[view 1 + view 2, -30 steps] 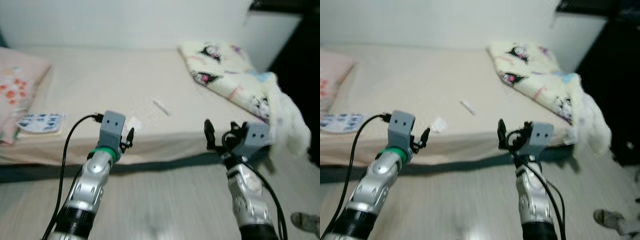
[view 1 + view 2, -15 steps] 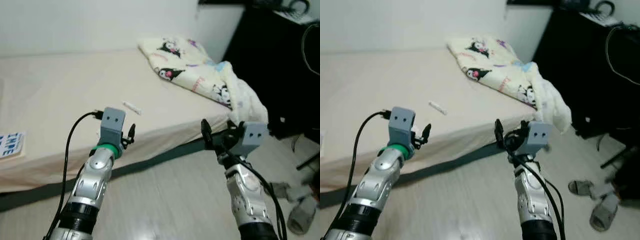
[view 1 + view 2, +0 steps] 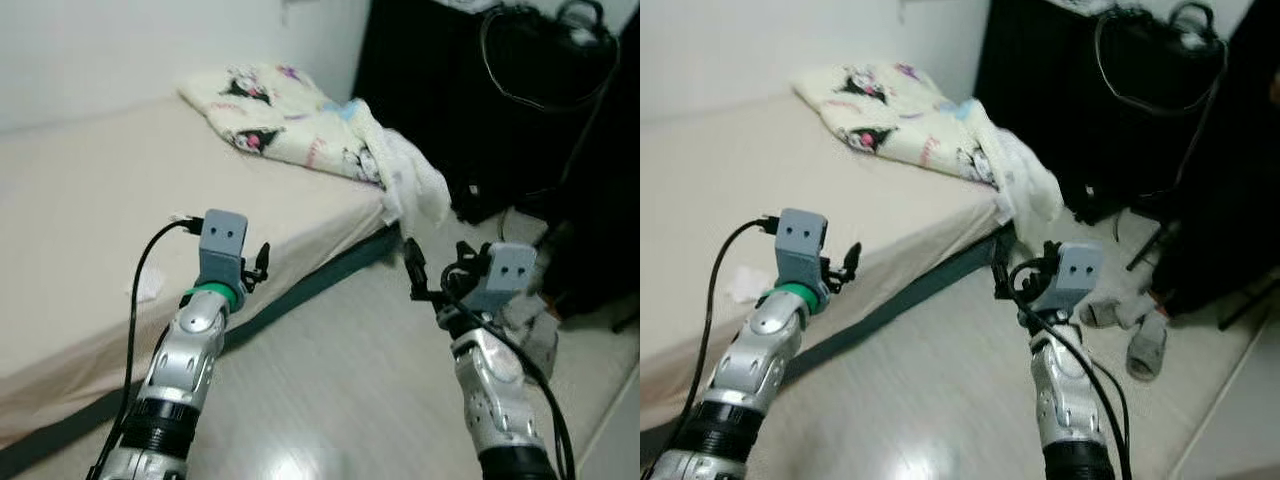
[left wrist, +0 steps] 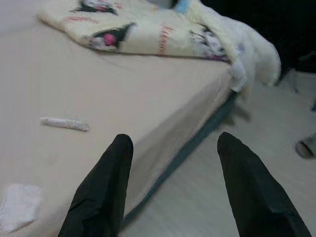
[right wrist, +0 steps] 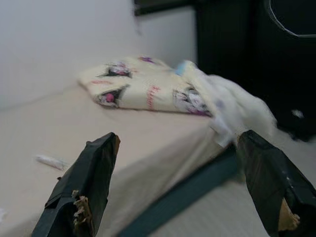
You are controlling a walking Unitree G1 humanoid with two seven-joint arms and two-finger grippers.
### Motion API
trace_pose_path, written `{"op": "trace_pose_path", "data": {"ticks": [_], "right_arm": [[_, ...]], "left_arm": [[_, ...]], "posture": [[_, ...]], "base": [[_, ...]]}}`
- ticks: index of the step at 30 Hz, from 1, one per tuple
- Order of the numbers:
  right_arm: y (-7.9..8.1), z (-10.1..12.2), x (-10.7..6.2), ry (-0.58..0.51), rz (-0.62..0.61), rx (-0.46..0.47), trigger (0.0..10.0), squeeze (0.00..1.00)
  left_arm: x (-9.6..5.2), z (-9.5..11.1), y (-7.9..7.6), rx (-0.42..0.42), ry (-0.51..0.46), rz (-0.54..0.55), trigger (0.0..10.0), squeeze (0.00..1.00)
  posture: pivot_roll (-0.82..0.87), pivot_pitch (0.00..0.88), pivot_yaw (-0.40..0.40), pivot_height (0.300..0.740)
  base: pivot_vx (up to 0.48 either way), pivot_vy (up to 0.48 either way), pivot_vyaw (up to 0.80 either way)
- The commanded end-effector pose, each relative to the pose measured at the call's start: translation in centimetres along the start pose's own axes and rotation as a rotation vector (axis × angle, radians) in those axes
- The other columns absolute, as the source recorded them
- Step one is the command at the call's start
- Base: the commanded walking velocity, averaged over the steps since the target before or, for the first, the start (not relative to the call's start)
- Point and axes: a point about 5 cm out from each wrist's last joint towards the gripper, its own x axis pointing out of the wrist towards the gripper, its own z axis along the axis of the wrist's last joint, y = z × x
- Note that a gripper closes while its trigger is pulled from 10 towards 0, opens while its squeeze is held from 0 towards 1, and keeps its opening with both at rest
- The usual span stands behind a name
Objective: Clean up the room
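no readable writing, i think; cartoon blanket [image 3: 300, 125] on the far bed [image 3: 90, 200]. i hold left gripper [image 4: 170, 185] and right gripper [image 5: 185, 187] raised forward, fingers spread, empty.

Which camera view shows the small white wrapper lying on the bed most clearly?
The left wrist view: the white wrapper lies sharp on the bed, beyond the open left gripper. The right wrist view shows it small and blurred. In the eye views I cannot make it out with certainty.
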Motion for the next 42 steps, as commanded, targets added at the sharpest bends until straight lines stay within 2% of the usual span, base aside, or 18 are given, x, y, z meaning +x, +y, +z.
{"op": "trace_pose_path", "data": {"ticks": [1,7,9,10,12,13,15,17,18,21,25,28,31,39,42], "right_arm": [[-0.3,0.3,-0.1,-0.013,-0.012,-0.003,10.0,0.00],[-0.2,0.3,0.0,-0.015,-0.008,-0.008,10.0,0.00],[-0.3,0.6,0.1,-0.030,0.011,-0.076,10.0,0.00],[-0.3,0.6,0.1,-0.030,0.011,-0.076,10.0,0.00],[-0.5,1.0,0.1,-0.043,0.014,-0.118,10.0,0.00],[-0.5,1.0,0.1,-0.043,0.014,-0.118,10.0,0.00],[-1.1,1.6,0.2,-0.063,0.011,-0.214,10.0,0.00],[-1.1,1.6,0.2,-0.063,0.011,-0.214,10.0,0.00],[-1.7,1.8,0.2,-0.066,0.006,-0.263,10.0,0.00],[-2.5,2.0,0.1,-0.065,-0.019,-0.253,10.0,0.00],[-2.7,2.0,0.0,-0.063,-0.028,-0.218,10.0,0.00],[-1.8,1.7,0.1,-0.064,-0.024,-0.150,10.0,0.00],[-1.6,1.6,0.1,-0.064,-0.030,-0.131,10.0,0.00],[-1.4,1.3,0.2,-0.064,-0.040,-0.107,10.0,0.00],[-1.1,1.3,0.1,-0.066,-0.026,-0.114,10.0,0.00]], "left_arm": [[-0.1,-0.4,-0.4,0.005,0.013,-0.014,10.0,0.00],[-0.2,-0.8,-0.1,0.046,0.016,-0.006,10.0,0.00],[-0.5,-1.3,0.6,0.125,0.006,-0.001,10.0,0.00],[-0.5,-1.3,0.6,0.125,0.006,-0.001,10.0,0.00],[-0.9,-1.8,1.2,0.179,0.007,0.001,10.0,0.00],[-0.9,-1.8,1.2,0.179,0.007,0.001,10.0,0.00],[-1.4,-2.4,1.9,0.226,0.019,-0.005,10.0,0.00],[-1.4,-2.4,1.9,0.226,0.019,-0.005,10.0,0.00],[-1.7,-2.8,2.3,0.243,0.029,-0.008,10.0,0.00],[-1.9,-3.1,2.5,0.245,0.035,-0.007,10.0,0.00],[-1.9,-3.0,2.2,0.239,0.028,-0.005,10.0,0.00],[-1.4,-2.2,1.1,0.214,-0.012,-0.021,10.0,0.00],[-1.3,-2.0,0.8,0.210,-0.022,-0.028,10.0,0.00],[-1.2,-1.6,0.4,0.205,-0.048,-0.043,10.0,0.00],[-1.1,-1.4,0.4,0.210,-0.063,-0.034,10.0,0.00]], "posture": [[0.01,0.038,-0.003,0.740],[0.01,0.042,-0.002,0.740],[0.01,0.042,-0.002,0.740],[0.01,0.042,-0.002,0.740],[0.02,0.048,-0.001,0.740],[0.02,0.048,-0.001,0.740],[0.02,0.048,-0.001,0.740],[0.02,0.048,-0.001,0.740],[0.02,0.053,0.006,0.740],[0.02,0.053,0.006,0.740],[0.02,0.053,0.006,0.740],[0.02,0.057,0.005,0.740],[0.02,0.057,0.005,0.740],[0.02,0.058,0.008,0.740],[0.02,0.058,0.008,0.740]], "base": [[0.000,0.000,-0.79],[0.000,0.000,-0.79],[0.000,0.000,-0.79],[0.000,0.000,-0.79],[0.000,0.000,-0.79],[0.000,0.000,-0.79],[0.000,0.000,-0.79],[0.000,0.000,-0.79],[0.000,0.000,-0.79],[0.000,0.000,-0.79],[0.000,0.000,-0.79],[0.000,0.000,-0.79],[0.000,0.000,-0.79],[0.000,0.000,-0.78],[0.000,0.000,0.00]]}}
